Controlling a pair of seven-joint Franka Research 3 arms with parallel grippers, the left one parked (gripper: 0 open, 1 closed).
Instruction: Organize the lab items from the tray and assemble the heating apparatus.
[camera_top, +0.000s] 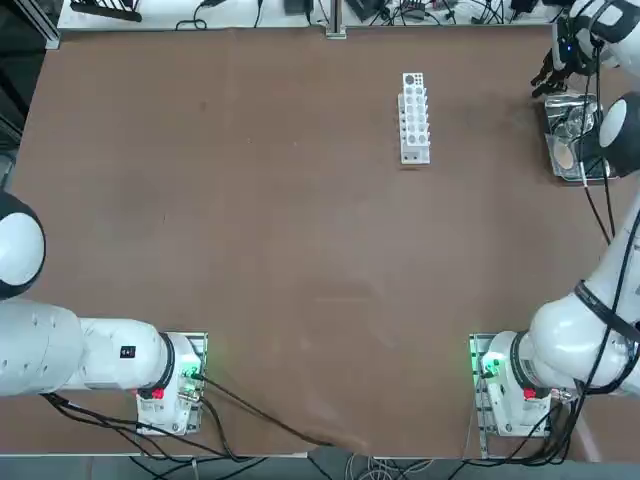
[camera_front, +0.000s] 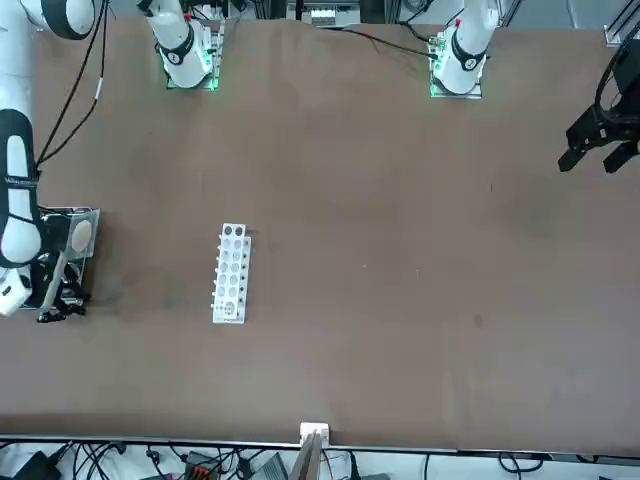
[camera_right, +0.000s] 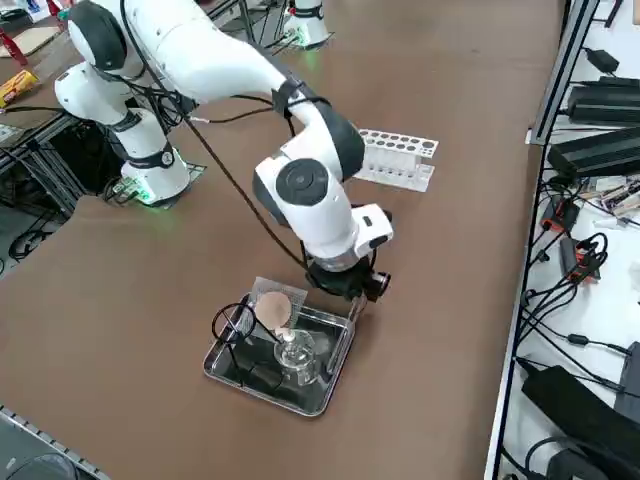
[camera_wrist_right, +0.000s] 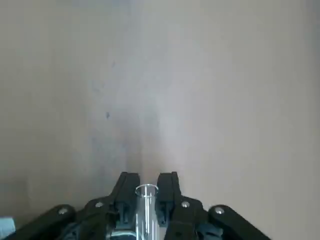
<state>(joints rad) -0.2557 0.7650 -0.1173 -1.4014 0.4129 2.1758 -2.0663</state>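
Observation:
The shiny metal tray (camera_right: 260, 393) sits at the table's right edge near the far corner. In it are the clear glass burner bottle (camera_right: 295, 351), the black wire ring tripod (camera_right: 235, 325) and the grey mesh pad with the tan centre (camera_right: 274, 307). My right gripper (camera_right: 350, 290) hangs just past the tray's far end, low over the table. In the wrist view the gripper (camera_wrist_right: 146, 182) is shut on a thin clear glass tube (camera_wrist_right: 146, 202), which stands up between its black fingers (camera_wrist_right: 127, 192). From above, the arm covers part of the tray (camera_top: 549, 140).
A white many-holed tube rack (camera_top: 414, 118) lies at the far middle of the table, also seen in the right side view (camera_right: 398, 158). Cables and boxes run along the floor beyond the table's far edge. Brown table surface fills the wrist view.

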